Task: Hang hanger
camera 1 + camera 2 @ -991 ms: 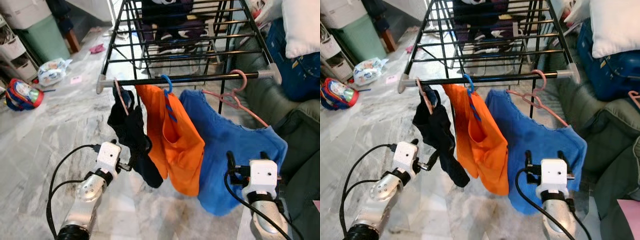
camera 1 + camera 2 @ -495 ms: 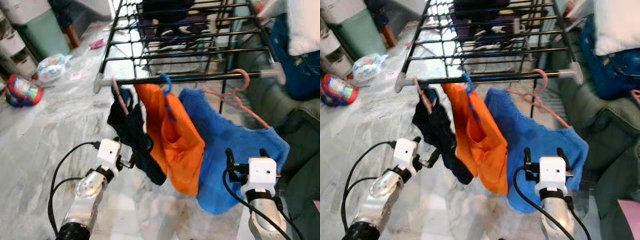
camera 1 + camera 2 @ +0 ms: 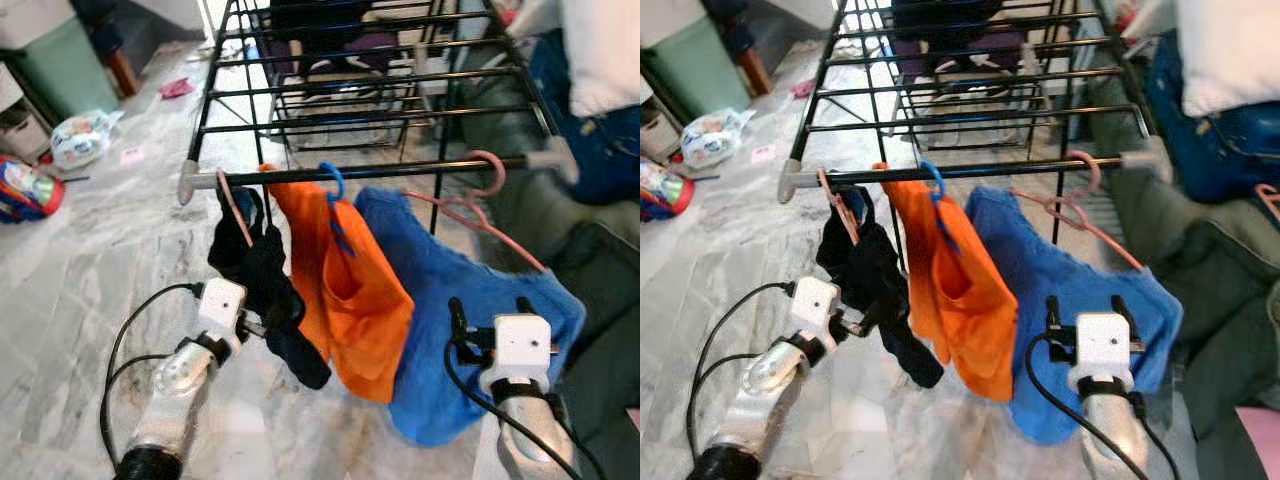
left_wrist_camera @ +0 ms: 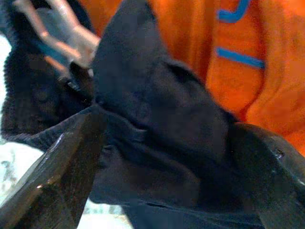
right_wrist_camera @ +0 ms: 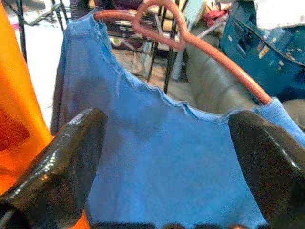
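Left gripper (image 3: 262, 327) spread, fingers around the black garment (image 3: 262, 290); it has closed in over the last second. Right gripper (image 3: 487, 318) spread, off the blue shirt (image 3: 455, 300). Pink hanger (image 3: 478, 195) hooked on rack rail (image 3: 400, 170): looks hung. Marble floor (image 3: 90, 230), cluttered room.

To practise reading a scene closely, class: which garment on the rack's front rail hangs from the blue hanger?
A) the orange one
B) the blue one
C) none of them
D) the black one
A: the blue hanger hooks over the front rail and runs down into the orange garment.
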